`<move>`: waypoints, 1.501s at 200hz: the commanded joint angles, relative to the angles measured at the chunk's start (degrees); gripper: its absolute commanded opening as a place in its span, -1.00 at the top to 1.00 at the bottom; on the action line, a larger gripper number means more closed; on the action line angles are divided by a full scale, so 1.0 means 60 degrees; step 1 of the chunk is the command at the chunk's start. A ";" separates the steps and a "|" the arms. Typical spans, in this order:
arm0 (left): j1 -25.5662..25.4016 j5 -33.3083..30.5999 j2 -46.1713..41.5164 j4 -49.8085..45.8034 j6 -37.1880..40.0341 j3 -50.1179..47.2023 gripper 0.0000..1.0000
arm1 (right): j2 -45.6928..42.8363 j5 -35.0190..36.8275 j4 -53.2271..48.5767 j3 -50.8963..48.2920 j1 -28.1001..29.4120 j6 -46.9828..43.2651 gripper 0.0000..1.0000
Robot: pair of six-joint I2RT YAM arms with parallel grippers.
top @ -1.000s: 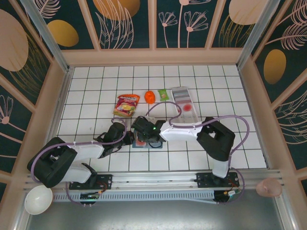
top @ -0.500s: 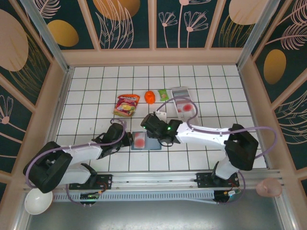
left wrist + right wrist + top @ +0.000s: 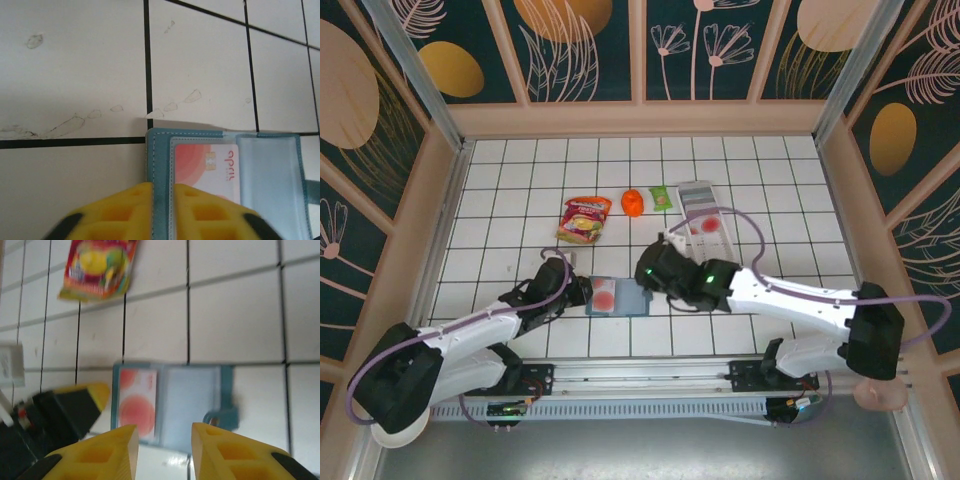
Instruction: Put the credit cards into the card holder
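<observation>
The teal card holder [image 3: 632, 297] lies open on the tiled floor. Credit cards [image 3: 605, 296] with red-pink marks sit in its left half. My left gripper [image 3: 579, 293] is at the holder's left edge. In the left wrist view its yellow fingers [image 3: 125, 210] stand a narrow gap apart over the holder's stitched border [image 3: 161, 165], beside the card [image 3: 210, 167]. My right gripper [image 3: 650, 272] hangs open just right of the holder. The right wrist view shows it [image 3: 162, 440] empty above the holder [image 3: 192, 402] and the cards [image 3: 135, 402].
A snack packet [image 3: 585, 218], an orange item [image 3: 632, 202] and a small green packet [image 3: 662, 198] lie behind the holder. A long white tray [image 3: 697, 190] with a red-marked item stands at the back right. Wooden walls ring the floor.
My right arm has pulled back to the right off the holder, uncovering the cards in it. My left gripper's fingers have parted a little at the holder's left edge.
</observation>
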 commanded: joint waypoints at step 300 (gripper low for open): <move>-0.0055 0.1284 0.0738 0.1023 -0.0225 -0.0752 0.75 | 0.4229 0.0452 -0.0998 0.1337 0.0541 0.1652 0.11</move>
